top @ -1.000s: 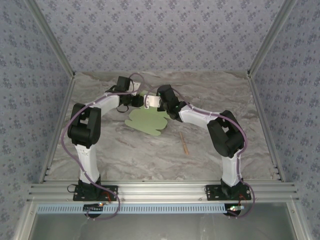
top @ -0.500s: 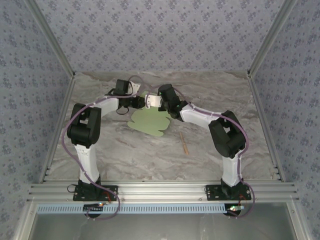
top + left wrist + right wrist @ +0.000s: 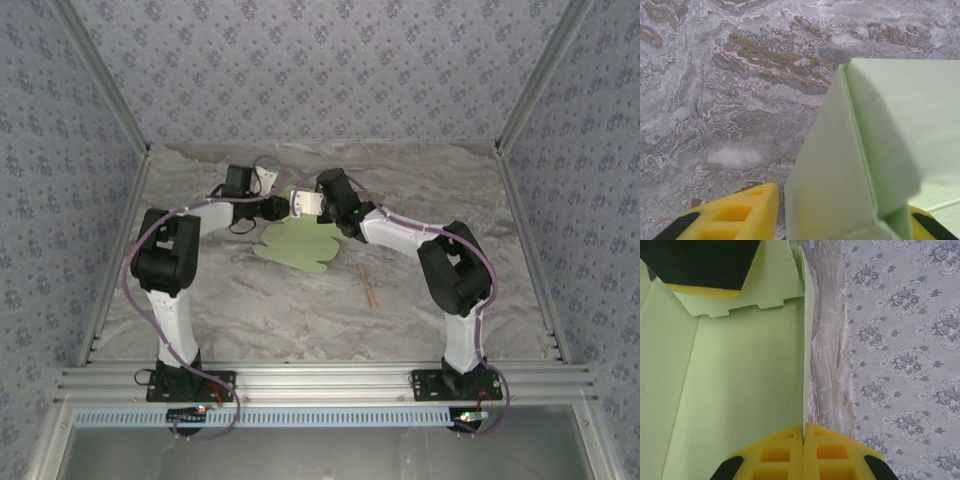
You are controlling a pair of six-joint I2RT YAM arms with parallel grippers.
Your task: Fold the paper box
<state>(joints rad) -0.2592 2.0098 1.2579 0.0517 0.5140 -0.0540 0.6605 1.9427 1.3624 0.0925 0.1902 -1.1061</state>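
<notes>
Green card, the paper box (image 3: 298, 246), lies mostly as a flat sheet on the surface (image 3: 300, 310), spreading from both pincers toward the arm bases. The right pincer (image 3: 804, 437) is closed on the thin edge of a raised panel. The left pincer (image 3: 837, 220) stands part open astride a folded flap; whether it pinches, I cannot tell. Most folding looks undone.

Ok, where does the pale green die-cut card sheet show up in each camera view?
Top external: pale green card sheet lies mid-table, slightly towards the far side.
Left wrist: it fills the right half, folded upward.
Right wrist: it fills the left half.
Shared landmark: the grey marbled table top.
</notes>
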